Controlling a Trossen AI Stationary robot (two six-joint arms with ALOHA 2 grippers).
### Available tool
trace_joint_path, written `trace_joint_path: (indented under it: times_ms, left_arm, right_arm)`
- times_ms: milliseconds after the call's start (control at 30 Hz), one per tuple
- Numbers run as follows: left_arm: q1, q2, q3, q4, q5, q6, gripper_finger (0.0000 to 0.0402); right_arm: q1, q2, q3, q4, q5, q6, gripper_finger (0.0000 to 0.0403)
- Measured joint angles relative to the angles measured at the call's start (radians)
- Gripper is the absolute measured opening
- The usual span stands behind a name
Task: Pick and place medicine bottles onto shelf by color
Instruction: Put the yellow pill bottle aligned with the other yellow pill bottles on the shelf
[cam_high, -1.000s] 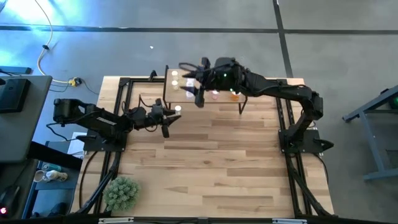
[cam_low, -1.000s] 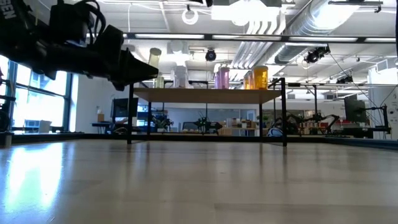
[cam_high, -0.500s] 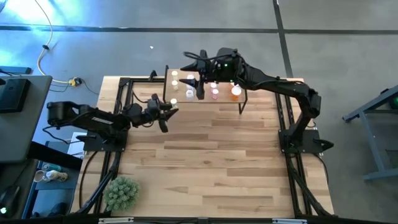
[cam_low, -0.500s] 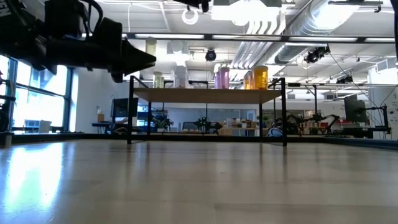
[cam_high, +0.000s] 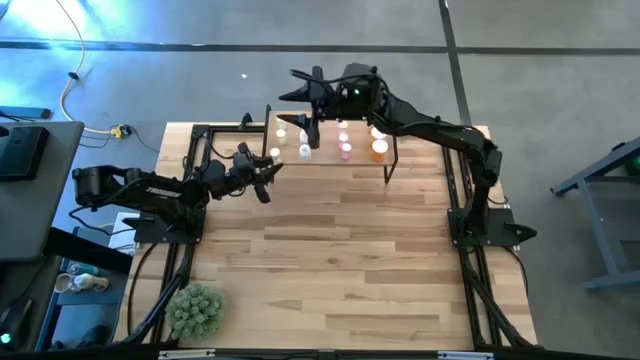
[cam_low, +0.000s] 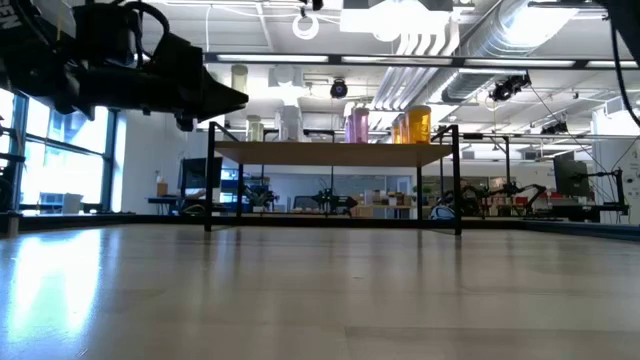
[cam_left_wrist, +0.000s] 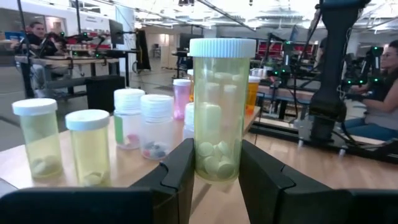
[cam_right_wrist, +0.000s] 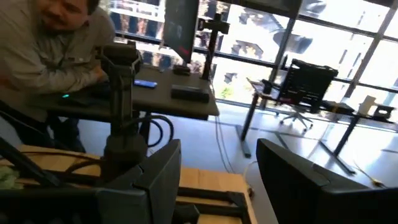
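One yellow-green bottle sits clamped in my left gripper, just short of the shelf edge; next I judge setting it beside two matching bottles, while my empty, parted right gripper hovers above.

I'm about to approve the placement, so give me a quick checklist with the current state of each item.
1. Left tool holds a bottle: ok, shut on the yellow-green bottle, which stands upright between the fingers.
2. Bottle raised to shelf height: ok in the left wrist view.
3. Matching colour group nearby: ok, two yellow-green bottles stand at the shelf's end.
4. Free spot beside them: cannot tell.
5. Right tool clear of the bottles: ok, open, empty, above the shelf's far edge.
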Motion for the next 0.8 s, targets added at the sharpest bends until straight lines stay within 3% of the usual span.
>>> trace_joint_path:
  times_ms: [433, 800]
  left_arm:
    - [0.06, 0.001, 0.0, -0.039, 0.067, 0.0, 0.0096]
    - [0.06, 0.001, 0.0, -0.043, 0.062, 0.0, 0.0097]
  right_arm:
    - [0.004, 0.305, 0.391, -0.408, -0.046, -0.019, 0.0201]
    - [0.005, 0.346, 0.372, -0.511, -0.047, -0.003, 0.0201]
